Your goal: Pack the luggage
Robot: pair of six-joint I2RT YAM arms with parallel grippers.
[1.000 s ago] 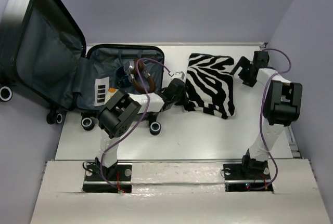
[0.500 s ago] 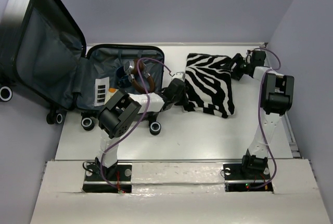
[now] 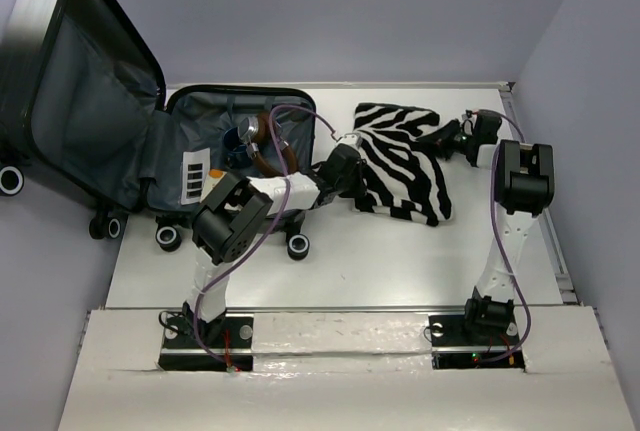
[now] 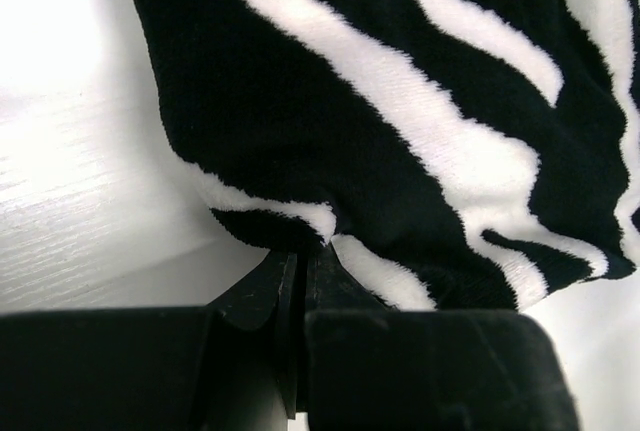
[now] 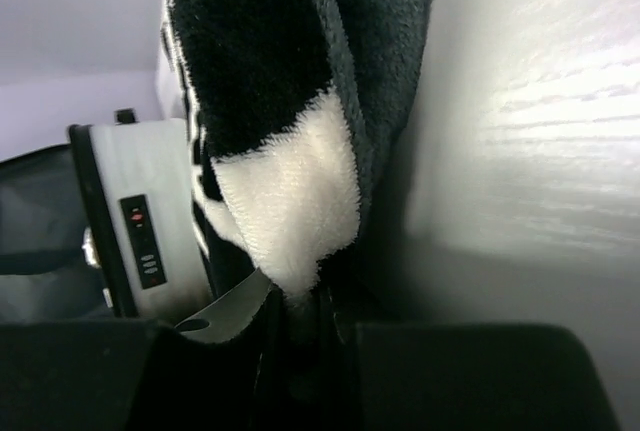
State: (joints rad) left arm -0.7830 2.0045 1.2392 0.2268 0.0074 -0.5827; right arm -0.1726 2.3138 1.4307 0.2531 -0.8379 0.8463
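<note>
We see the luggage (image 3: pixel 200 146) lying open at the far left of the table (image 3: pixel 400 261). Its lid is propped up past the table's left edge, and its dark grey lined base lies flat with the wheels toward the near side. Inside the base we make out a brown band (image 3: pixel 268 156) and a white tag with black bars (image 3: pixel 197 173).

Just right of the luggage, and outside it, lies the zebra-striped cloth (image 3: pixel 410 176). The left gripper (image 3: pixel 355 156) sits at the cloth's left edge, between cloth and luggage. In the left wrist view its jaws are pressed together, with the cloth's hem pinched at their tips. The right gripper (image 3: pixel 437 137) is at the cloth's far right corner. In the right wrist view its jaws stand close together with a fold of the cloth caught between them, and the luggage shell shows beyond.
</note>
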